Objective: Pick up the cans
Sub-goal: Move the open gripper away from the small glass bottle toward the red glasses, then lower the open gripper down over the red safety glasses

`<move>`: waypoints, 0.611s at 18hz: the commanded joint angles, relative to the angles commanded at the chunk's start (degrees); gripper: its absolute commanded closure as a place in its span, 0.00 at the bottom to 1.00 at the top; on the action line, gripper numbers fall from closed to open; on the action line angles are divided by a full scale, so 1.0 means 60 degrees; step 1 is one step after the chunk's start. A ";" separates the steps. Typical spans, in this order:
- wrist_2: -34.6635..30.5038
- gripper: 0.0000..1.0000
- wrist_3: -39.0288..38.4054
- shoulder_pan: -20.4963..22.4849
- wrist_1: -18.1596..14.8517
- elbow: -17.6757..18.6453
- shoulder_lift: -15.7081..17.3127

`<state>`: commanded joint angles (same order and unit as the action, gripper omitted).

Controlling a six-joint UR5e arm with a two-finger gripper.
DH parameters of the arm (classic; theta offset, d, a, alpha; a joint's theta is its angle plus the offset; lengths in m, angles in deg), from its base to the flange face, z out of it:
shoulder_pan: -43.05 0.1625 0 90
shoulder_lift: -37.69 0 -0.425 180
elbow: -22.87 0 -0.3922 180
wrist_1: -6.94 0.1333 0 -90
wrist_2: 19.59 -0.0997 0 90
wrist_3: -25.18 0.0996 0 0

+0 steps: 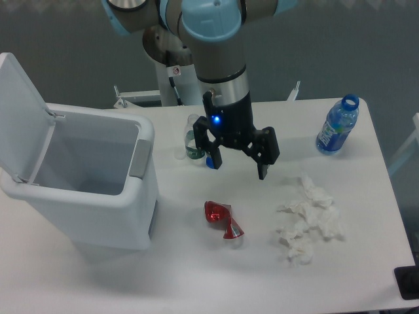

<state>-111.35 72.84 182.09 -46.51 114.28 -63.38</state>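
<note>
The white table [196,275] carries everything here. On its left side stands one big white bin [85,190] with its lid [19,111] swung up and open. The robot arm [216,59] comes down from the far side over the middle of the table, and a blue light shines on its wrist. The gripper [238,166] hangs above the table with its two black fingers spread wide apart, and nothing is between them.

There is one can [222,219]. It is small, crushed flat and bent, shiny red, with a silvery end at its near right tip. It lies on the table near the middle, to the near side of the gripper and apart from it, just right of the bin.

To the right of the can is one loose heap of crumpled white tissue [308,219]. There are two bottles: one clear bottle with a blue label [337,125] stands far right with a blue cap, and one small clear bottle with a green label [194,140] stands behind the left finger, partly hidden by it. Nothing lies between the gripper and the can.
</note>
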 joint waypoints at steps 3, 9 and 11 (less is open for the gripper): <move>-0.0364 0.00 -0.0924 0.0000 0.0295 0.0030 -0.0220; -0.1655 0.00 -0.2253 -0.0132 0.0251 0.0264 -0.0645; -0.1699 0.00 -0.3105 -0.0161 0.0236 0.0264 -0.0645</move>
<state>-121.54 54.21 181.12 -45.09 115.86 -67.25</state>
